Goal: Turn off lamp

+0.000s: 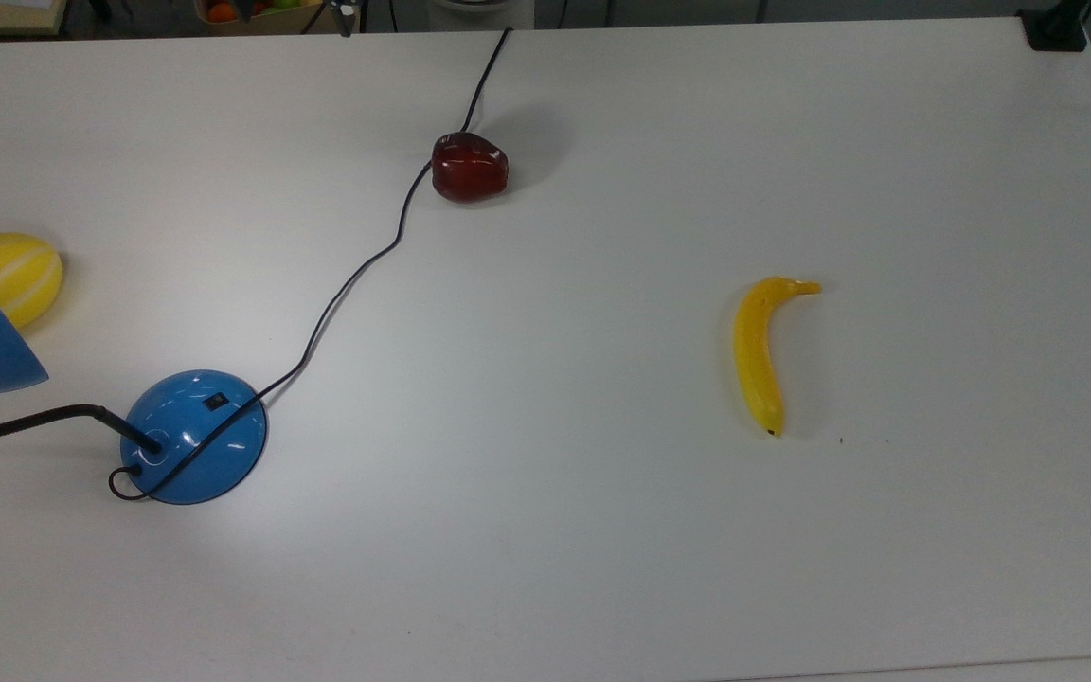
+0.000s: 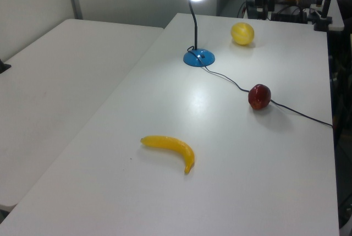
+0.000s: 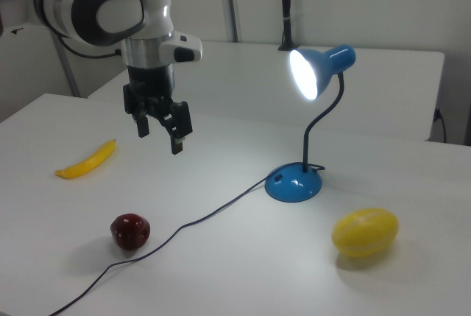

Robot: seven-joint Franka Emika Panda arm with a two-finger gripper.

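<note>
Blue lamp [image 3: 309, 121], yellow banana [image 1: 761, 352]

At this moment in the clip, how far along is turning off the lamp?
Nothing looks done yet: the lamp is lit, its shade glowing in the right view. In hand: the gripper hangs open and empty above the table, apart from the blue base. Left: reach the base and press the small black switch.
</note>
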